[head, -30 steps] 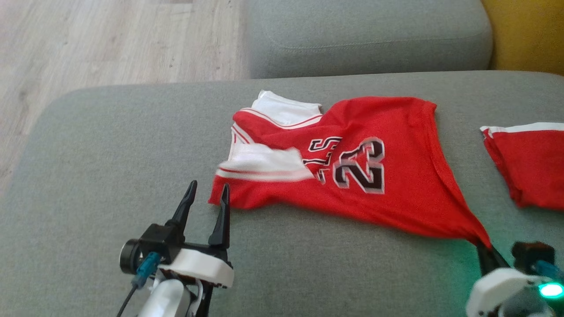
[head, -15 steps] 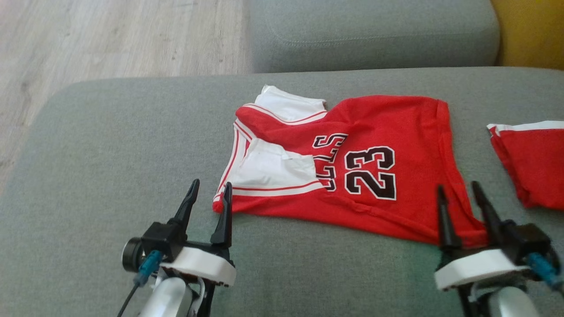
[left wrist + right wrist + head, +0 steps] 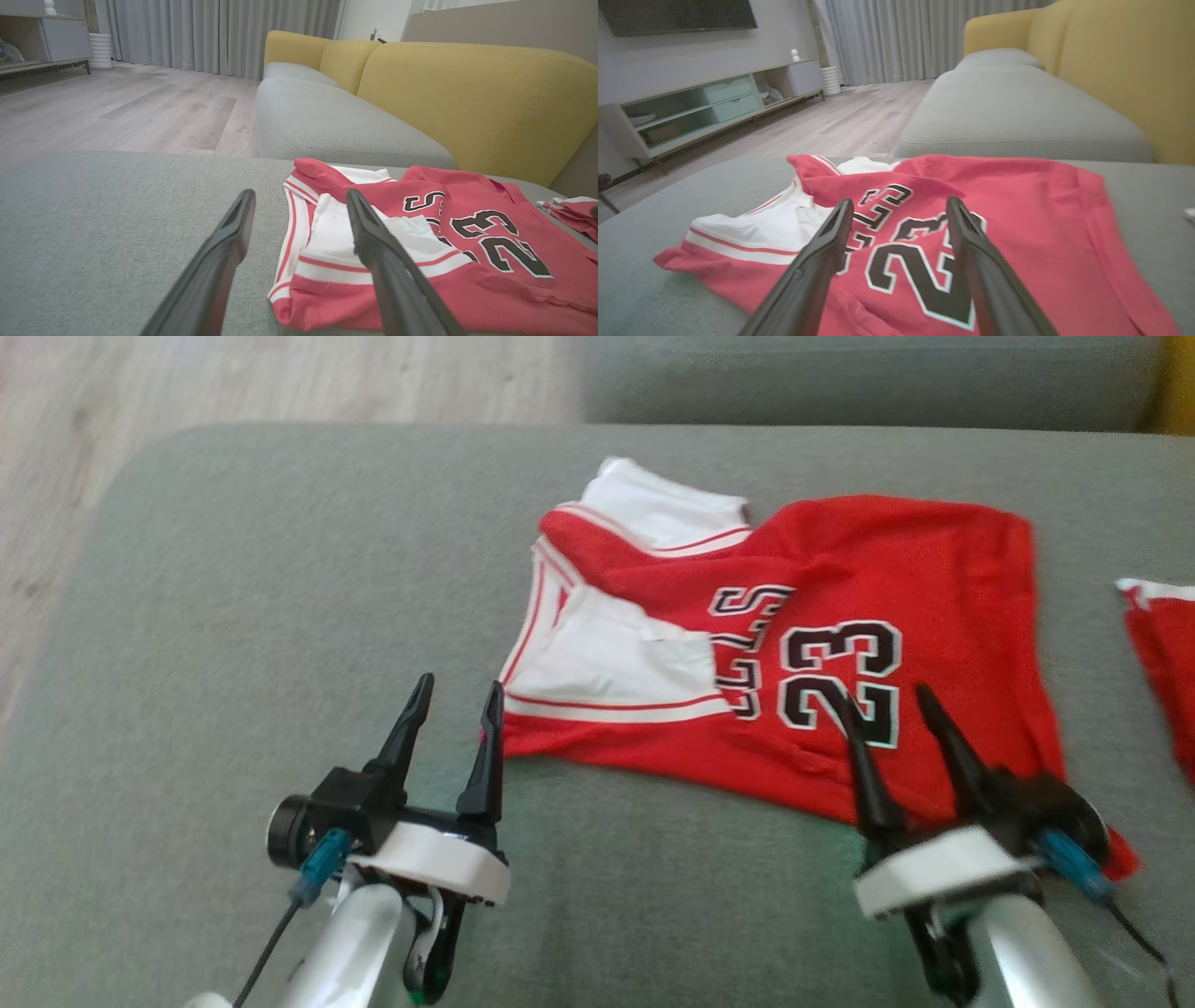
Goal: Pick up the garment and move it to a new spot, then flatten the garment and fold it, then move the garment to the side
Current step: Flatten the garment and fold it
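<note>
jersey (image 3: 915, 569): soft red cloth, white trim, black 23, rumpled flat on grey woven cushion (image 3: 233, 616) | left gripper (image 3: 461, 683): fingers spread, empty, just beside white-striped edge | right gripper (image 3: 878, 689): fingers spread, empty, over near hem

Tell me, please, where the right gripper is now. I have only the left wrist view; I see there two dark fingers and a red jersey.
Observer: In the head view the right gripper is open over the near right part of the red jersey, its fingertips by the number 23. It holds nothing.
Operator: Where is the near right corner of the jersey?
Observer: That corner pokes out just past the right gripper's body, partly hidden behind it.
Operator: Does the other red garment touch the jersey?
Observer: No. The second red garment lies further right, with bare grey cushion between them.
</note>
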Motion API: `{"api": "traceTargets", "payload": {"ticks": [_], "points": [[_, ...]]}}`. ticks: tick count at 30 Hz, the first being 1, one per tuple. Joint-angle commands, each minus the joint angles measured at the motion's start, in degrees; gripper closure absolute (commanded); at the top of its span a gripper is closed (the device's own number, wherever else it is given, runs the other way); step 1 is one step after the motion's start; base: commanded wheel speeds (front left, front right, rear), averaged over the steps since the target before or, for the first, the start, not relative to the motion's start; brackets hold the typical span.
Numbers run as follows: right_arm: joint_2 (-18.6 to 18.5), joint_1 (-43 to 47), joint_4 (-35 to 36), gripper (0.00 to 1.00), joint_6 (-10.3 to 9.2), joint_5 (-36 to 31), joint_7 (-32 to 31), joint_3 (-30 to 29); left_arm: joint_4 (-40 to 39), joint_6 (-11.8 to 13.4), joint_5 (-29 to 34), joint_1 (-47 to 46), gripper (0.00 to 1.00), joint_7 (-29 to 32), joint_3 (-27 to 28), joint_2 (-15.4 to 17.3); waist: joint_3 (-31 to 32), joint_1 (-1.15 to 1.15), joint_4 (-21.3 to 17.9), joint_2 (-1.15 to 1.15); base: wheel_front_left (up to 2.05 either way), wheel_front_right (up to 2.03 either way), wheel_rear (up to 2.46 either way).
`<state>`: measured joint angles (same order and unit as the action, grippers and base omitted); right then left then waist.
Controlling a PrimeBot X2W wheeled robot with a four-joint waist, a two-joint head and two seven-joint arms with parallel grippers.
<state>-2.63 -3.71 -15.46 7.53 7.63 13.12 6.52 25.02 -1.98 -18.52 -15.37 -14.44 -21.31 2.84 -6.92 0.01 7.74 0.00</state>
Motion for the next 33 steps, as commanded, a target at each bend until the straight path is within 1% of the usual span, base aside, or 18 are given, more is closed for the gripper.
{"api": "traceTargets", "payload": {"ticks": [1,2,6,10,13,19,23,24,25,26,28,33], "points": [[-0.3,-3.7,1.4,0.00,-0.04,-1.1,-0.1,2.5,-1.8,0.0,0.0,-3.0,0.00,-0.6,1.2,0.1,-1.7,-0.01,2.0,0.00,0.00,0.00,0.00],[-0.9,-6.0,0.6,0.00,-0.04,-1.9,-1.6,4.7,-1.9,0.1,-0.6,-3.4,0.00,-0.6,0.6,0.1,-2.5,-0.01,3.4,0.00,0.00,0.00,0.00],[-3.1,-11.6,-2.6,0.00,-0.04,-1.6,-5.9,10.3,-2.4,0.6,-1.9,-4.0,0.00,-0.6,-0.7,0.1,-3.8,-0.01,6.2,0.00,0.00,0.00,0.00],[-5.9,-17.5,-8.3,0.00,-0.04,0.4,-10.2,15.6,-2.8,1.2,-3.6,-4.6,0.00,-0.6,-2.7,0.0,-4.9,-0.01,9.3,0.00,0.00,0.00,0.00],[-7.7,-21.5,-12.9,0.00,-0.04,2.4,-12.1,18.3,-3.1,1.9,-4.8,-5.0,0.00,-0.6,-4.1,0.0,-5.5,-0.01,11.4,0.00,0.00,0.00,0.00],[-9.9,-27.0,-20.6,0.00,-0.04,4.8,-12.5,22.2,-3.4,2.7,-5.9,-5.4,0.00,-0.6,-5.6,0.0,-6.3,-0.01,14.2,0.00,0.00,0.00,0.00],[-10.3,-29.2,-25.0,0.00,-0.04,6.0,-12.0,23.6,-3.6,3.1,-6.4,-5.7,0.00,-0.6,-5.9,0.0,-6.7,-0.01,15.1,0.00,0.00,0.00,0.00],[-10.4,-29.7,-26.1,0.32,-0.04,6.2,-12.0,24.0,-3.7,3.2,-6.5,-5.8,0.00,-0.6,-6.0,0.0,-6.7,-0.01,15.3,0.00,0.00,0.00,0.00],[-10.4,-30.1,-27.0,0.91,-0.04,6.5,-11.8,24.3,-3.7,3.2,-6.5,-5.8,0.00,-0.6,-6.1,0.0,-6.7,-0.01,15.4,0.00,0.00,0.00,0.00],[-10.3,-30.5,-27.8,1.00,-0.04,6.8,-11.6,24.6,-3.7,3.2,-6.6,-5.8,0.00,-0.6,-6.1,0.0,-6.7,-0.01,15.5,0.00,0.00,0.00,0.00],[-10.2,-30.7,-28.4,1.00,-0.04,7.2,-11.1,24.9,-3.7,3.2,-6.6,-5.8,0.00,-0.6,-6.1,0.0,-6.7,-0.01,15.5,0.00,0.00,0.00,0.00],[-9.2,-31.2,-28.8,1.00,-0.04,10.1,-7.1,27.1,-3.0,3.4,-6.3,-5.5,0.00,-0.6,-5.5,0.0,-5.3,-0.01,14.8,0.00,0.00,0.00,0.00]]}}
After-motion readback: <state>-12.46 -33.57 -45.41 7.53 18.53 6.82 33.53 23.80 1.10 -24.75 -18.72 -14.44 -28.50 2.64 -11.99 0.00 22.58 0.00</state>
